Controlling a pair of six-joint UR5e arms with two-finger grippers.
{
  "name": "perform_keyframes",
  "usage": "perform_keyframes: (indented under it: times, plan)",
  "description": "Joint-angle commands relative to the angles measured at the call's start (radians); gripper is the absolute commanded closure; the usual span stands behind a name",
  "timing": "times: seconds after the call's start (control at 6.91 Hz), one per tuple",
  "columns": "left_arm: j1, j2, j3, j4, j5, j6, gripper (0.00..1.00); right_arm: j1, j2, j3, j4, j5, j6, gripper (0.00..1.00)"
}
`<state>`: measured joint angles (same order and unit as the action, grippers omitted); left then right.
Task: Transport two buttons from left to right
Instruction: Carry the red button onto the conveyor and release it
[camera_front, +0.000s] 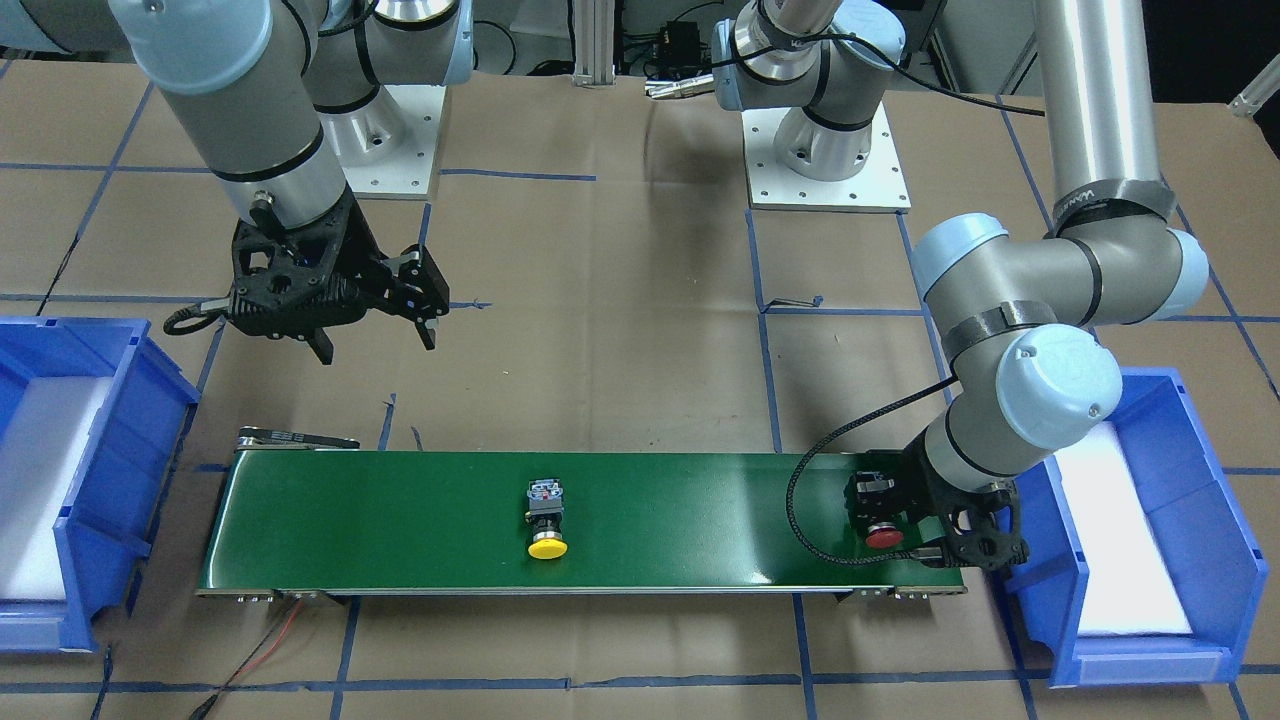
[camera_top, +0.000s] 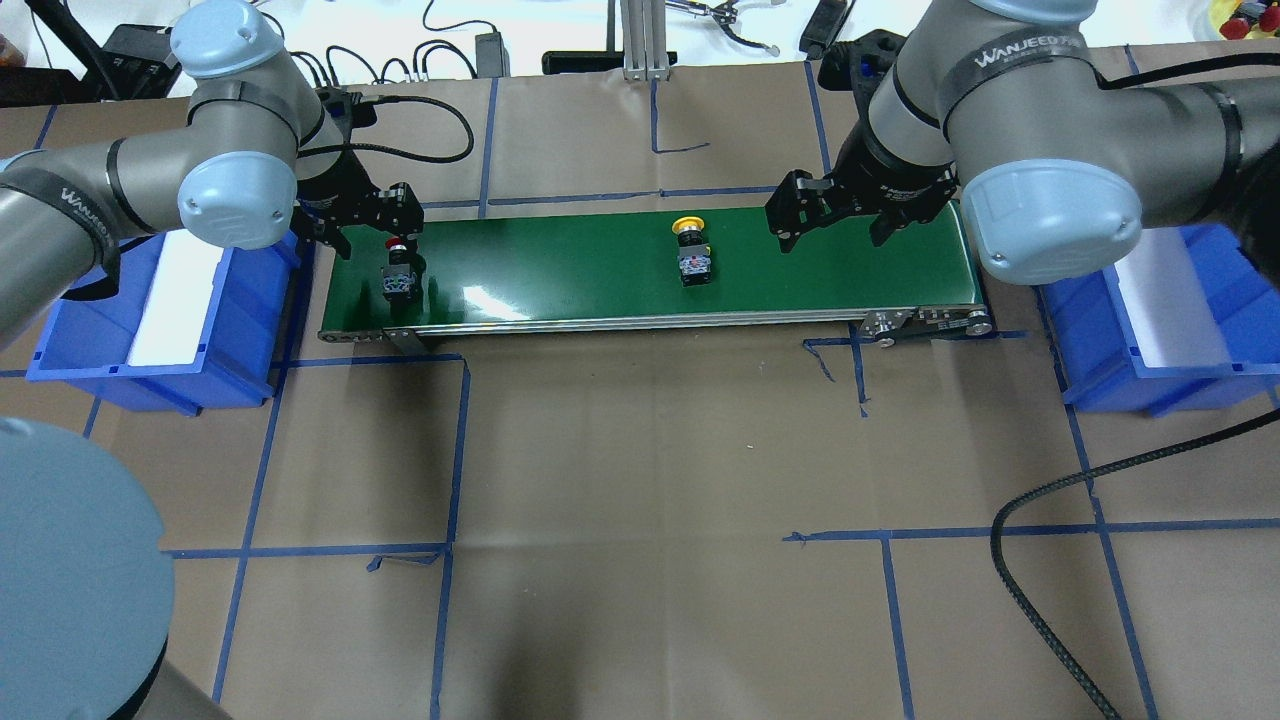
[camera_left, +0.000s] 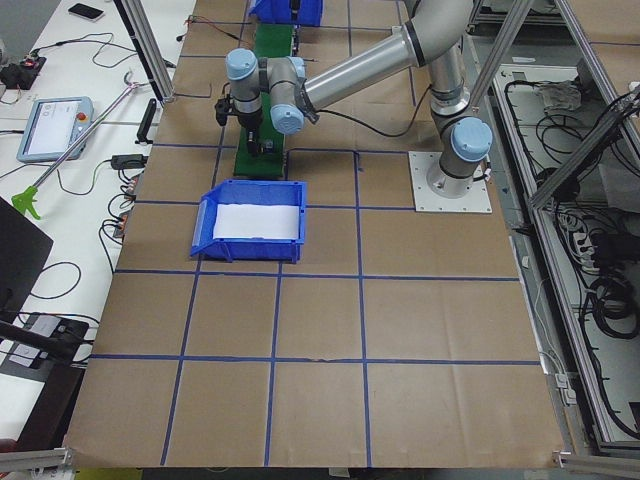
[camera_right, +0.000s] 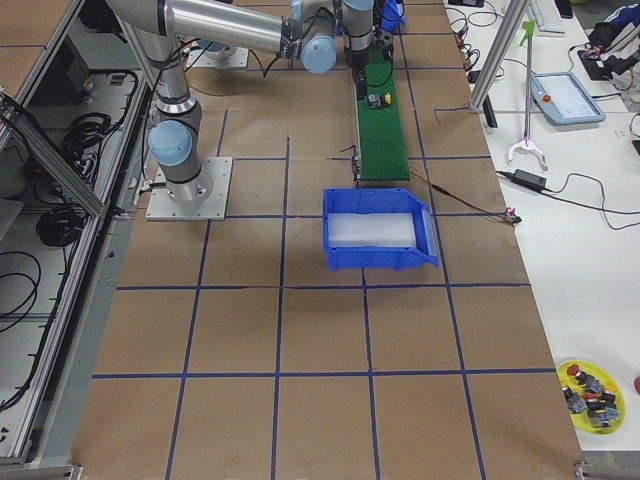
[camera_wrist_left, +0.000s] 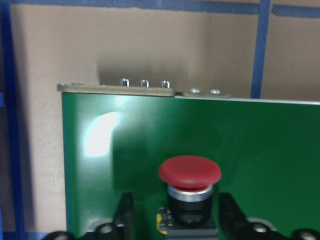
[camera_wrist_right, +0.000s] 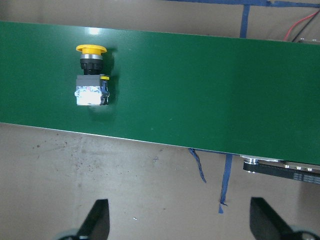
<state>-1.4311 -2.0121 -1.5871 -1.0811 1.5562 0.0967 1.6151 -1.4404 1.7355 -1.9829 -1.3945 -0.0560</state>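
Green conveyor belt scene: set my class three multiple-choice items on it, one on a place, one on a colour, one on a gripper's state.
1. Where does the yellow button lie?
A. In a blue bin
B. Near the middle of the green belt
C. On the brown paper

2. What colour is the cap between the fingers of the left gripper?
A. Green
B. Yellow
C. Red

3. What state is the right gripper in?
A. Open, holding nothing
B. Shut on a button
C. Shut on a cable

Answers:
1 B: both fixed table views show it on its side mid-belt.
2 C: the left wrist view shows the red button there.
3 A: its wrist view shows its fingers wide apart with nothing between them.
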Motion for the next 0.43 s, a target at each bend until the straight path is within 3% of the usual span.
perform_keyframes:
  times: [0.0,0.29]
  plan:
    - [0.005,0.032,0.105,-0.134,0.002,0.005,0.0,-0.055,0.064,0.003,-0.037,0.029,-0.001,0.0]
    - [-0.009,0.1,0.18,-0.288,0.001,-0.005,0.0,-0.084,0.136,-0.008,-0.072,0.107,-0.005,0.0]
